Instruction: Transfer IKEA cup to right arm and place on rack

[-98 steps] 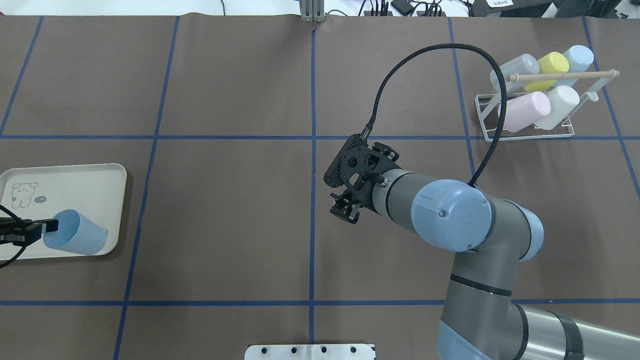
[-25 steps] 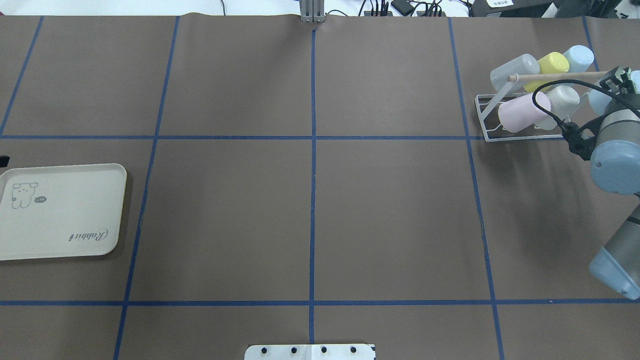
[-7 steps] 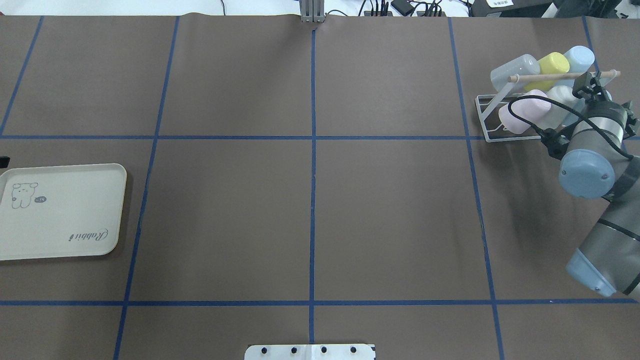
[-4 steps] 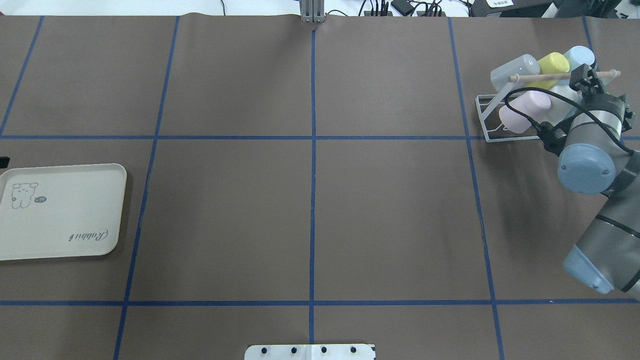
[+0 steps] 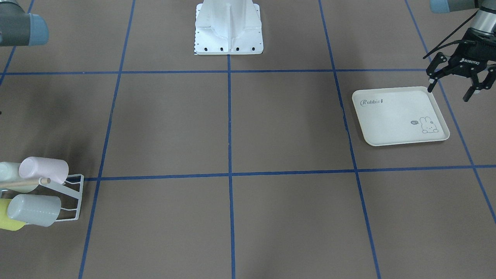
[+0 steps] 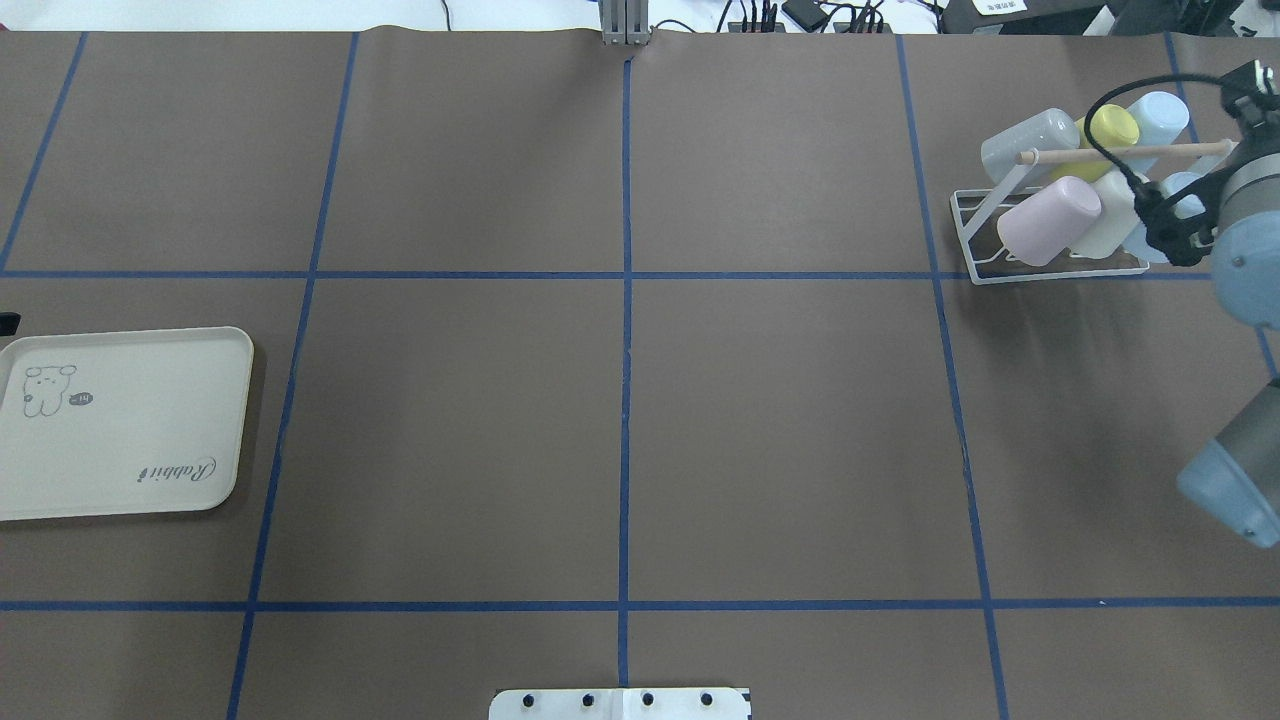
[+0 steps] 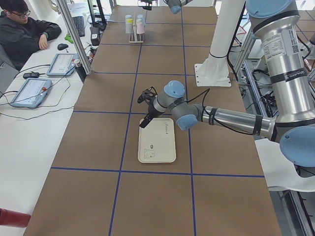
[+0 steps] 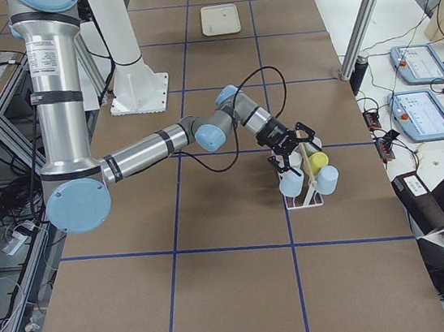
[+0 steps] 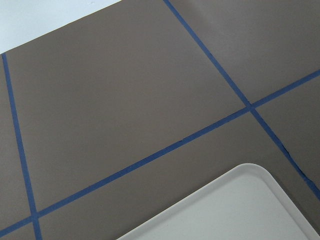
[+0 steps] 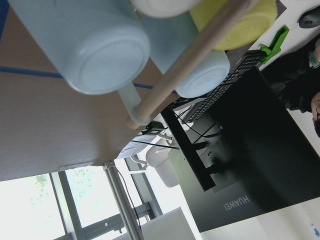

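the cup (image 10: pixel 95 45) sat on the rack (image 6: pixel 1060 155), far right; i couldn't tell if the right gripper (image 8: pixel 294 142) was spread. the left gripper (image 5: pixel 455 84) hung spread by the tray (image 5: pixel 391 120).

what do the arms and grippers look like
The left arm and right arm are grey-and-silver tubes with light-blue joint caps. A black cable loops to the right wrist. The left gripper and right gripper are black, two-fingered; the left bears white ROBOTIQ lettering.

Brown table (image 6: pixel 450 420) is crossed by blue tape lines (image 6: pixel 625 350). At 2 o'clock, white wire rack (image 6: pixel 1060 274) with pale wooden rod (image 6: pixel 1060 155) is hung with pink cup (image 6: pixel 1045 220), yellow cup (image 6: pixel 1112 125), grey cup (image 6: pixel 1028 142) and, seemingly, two light-blue cups (image 6: pixel 1160 112). Cream rabbit-print tray (image 6: pixel 130 400) is seen at 9 o'clock.
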Robot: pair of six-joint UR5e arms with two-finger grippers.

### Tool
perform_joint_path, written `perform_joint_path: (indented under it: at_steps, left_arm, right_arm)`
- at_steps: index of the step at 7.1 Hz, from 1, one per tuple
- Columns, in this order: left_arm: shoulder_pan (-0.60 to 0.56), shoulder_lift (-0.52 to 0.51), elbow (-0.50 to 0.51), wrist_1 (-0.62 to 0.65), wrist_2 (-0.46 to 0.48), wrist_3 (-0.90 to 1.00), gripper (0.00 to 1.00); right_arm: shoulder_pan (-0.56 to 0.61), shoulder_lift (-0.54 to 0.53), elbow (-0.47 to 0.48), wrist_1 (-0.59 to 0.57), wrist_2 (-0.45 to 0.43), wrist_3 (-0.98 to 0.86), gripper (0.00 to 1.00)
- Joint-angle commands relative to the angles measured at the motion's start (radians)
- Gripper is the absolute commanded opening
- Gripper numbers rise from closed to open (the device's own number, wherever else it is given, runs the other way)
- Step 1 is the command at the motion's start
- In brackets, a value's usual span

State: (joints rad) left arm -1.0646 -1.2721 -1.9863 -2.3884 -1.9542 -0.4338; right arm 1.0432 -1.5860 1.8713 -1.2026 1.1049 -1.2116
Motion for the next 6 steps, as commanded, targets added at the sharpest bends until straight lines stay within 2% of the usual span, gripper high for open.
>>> perform_joint_path:
  at_steps: [1, 2, 3, 4, 5, 6]
  left_arm:
    - [0.0, -0.001, 0.0, 0.0, 0.0, 0.003, 1.0]
    - [0.0, -0.001, 0.0, 0.0, 0.0, 0.003, 1.0]
    - [0.0, -0.001, 0.0, 0.0, 0.0, 0.003, 1.0]
    - [0.0, -0.001, 0.0, 0.0, 0.0, 0.004, 1.0]
    - [0.0, -0.001, 0.0, 0.0, 0.0, 0.003, 1.0]
    - [-0.002, 0.002, 0.0, 0.0, -0.026, 0.01, 1.0]
  right_arm:
    - [0.223, -0.012, -0.001, 0.0, 0.275, 0.02, 1.0]
    - [0.282, -0.031, -0.015, -0.003, 0.393, 0.131, 1.0]
    - [0.306, -0.052, -0.043, -0.003, 0.471, 0.355, 1.0]
    - [0.319, -0.092, -0.081, -0.002, 0.542, 0.693, 1.0]
    - [0.319, -0.154, -0.075, 0.009, 0.579, 1.055, 0.99]
    - [0.33, -0.195, -0.074, 0.009, 0.715, 1.272, 1.0]
